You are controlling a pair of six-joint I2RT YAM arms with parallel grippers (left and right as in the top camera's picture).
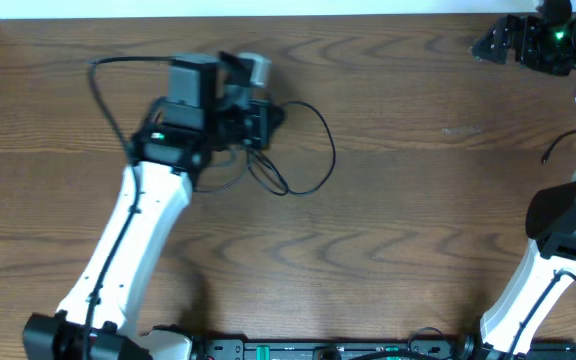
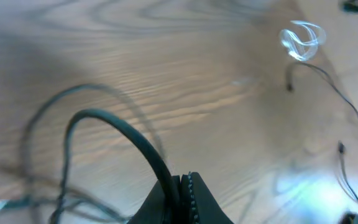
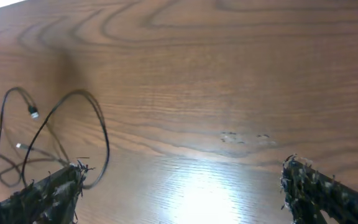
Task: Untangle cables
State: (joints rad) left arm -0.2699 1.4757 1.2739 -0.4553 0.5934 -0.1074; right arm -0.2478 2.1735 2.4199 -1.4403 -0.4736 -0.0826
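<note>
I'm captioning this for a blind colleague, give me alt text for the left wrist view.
The left gripper, shut, pinches the black cable, which arcs up and left above the wooden table. Thin dark cords lie blurred at far right.

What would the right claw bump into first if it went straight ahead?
Most likely just the bare table. The right claw is open, and only wood shows between its fingers. The black cable lies off to the left, out of that line. How far the wood is, I cannot tell.
</note>
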